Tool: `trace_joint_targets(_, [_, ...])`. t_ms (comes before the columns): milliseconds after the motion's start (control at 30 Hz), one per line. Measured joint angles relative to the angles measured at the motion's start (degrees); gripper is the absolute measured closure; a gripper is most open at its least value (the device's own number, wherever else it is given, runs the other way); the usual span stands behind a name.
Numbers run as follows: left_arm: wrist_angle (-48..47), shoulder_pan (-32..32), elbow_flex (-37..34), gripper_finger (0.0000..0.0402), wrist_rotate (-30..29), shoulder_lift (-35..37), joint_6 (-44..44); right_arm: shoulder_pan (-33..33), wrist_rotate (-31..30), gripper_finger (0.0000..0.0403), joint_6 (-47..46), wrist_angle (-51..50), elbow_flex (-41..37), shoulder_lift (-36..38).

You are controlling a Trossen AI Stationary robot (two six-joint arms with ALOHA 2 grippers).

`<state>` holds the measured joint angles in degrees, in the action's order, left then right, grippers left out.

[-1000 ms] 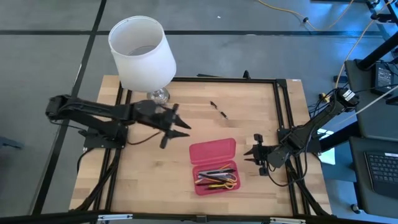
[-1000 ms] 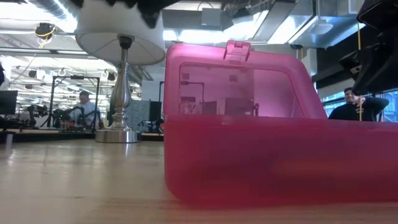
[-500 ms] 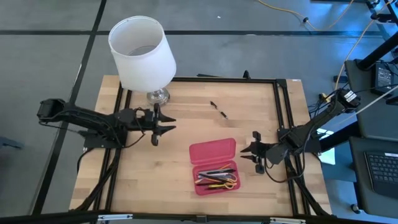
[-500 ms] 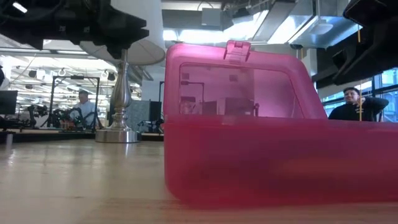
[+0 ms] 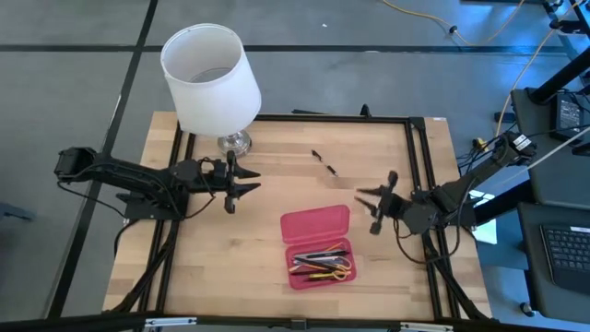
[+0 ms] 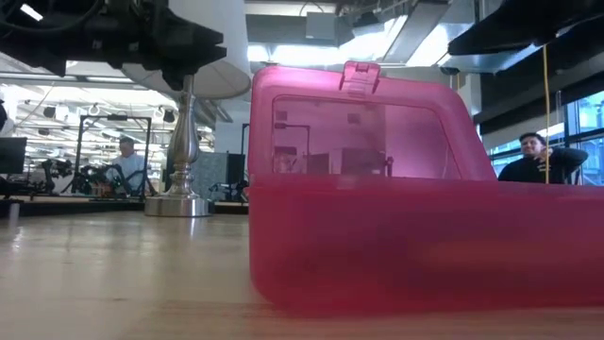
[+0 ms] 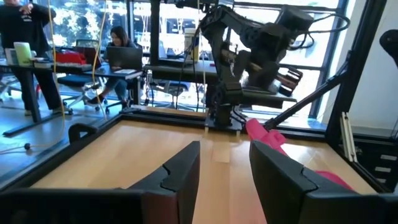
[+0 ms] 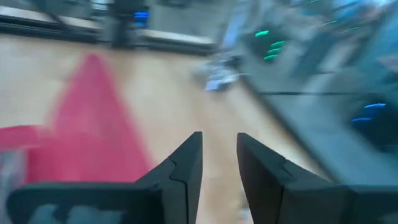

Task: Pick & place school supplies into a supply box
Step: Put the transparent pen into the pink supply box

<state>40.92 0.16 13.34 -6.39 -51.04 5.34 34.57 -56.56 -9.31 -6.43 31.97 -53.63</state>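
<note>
We see the right gripper point(image 5: 377, 209) lifted and swung up-frame since the earlier frame, jaws parted, empty. Left gripper point(image 5: 230, 185) now at centre-left, parted, empty. Pencil case point(image 5: 318, 245) open, supplies inside.

Materials and finishes, tabletop

Pale wooden table point(image 5: 295, 180), smooth matt grain; translucent red-pink plastic box point(image 6: 377, 198), glossy with rounded corners; lamp with matt white shade point(image 5: 210, 78) and polished silvery metal stem point(image 6: 185, 142); matt black gripper fingers point(image 7: 180, 177).

The red-pink supply box point(image 5: 319, 245) lies open (lid raised) mid-table, holding pens and yellow-handled scissors point(image 5: 324, 266).
</note>
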Motion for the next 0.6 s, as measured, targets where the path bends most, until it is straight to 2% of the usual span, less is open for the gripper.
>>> trace_joint_targets(100, [-0.4, 0.0, 0.0, 0.0269, 0.0, 0.0, 0.0, -1.2, -6.9, 0.0299, 2.6, -0.3, 0.0, 0.1])
trace_joint_targets(200, [-0.4, 0.0, 0.0, 0.0267, 0.0, 0.0, 0.0, -4.9, -7.6, 0.0299, 2.2, -1.0, 0.0, 1.0])
trace_joint_targets(367, [-0.6, 0.0, 0.0, 0.0265, 0.0, 0.0, 0.0, -13.7, 1.5, 0.0299, 2.3, -4.2, 0.0, 4.0])
trace_joint_targets(500, [-0.7, 0.0, 0.0, 0.0269, 0.0, 0.0, 0.0, -22.5, 6.0, 0.0299, 2.3, -7.8, -0.1, 7.1])
trace_joint_targets(600, [-0.9, 0.0, 0.0, 0.0269, 0.0, 0.0, 0.0, -28.4, 10.5, 0.0299, 3.7, -6.5, -1.7, 8.2])
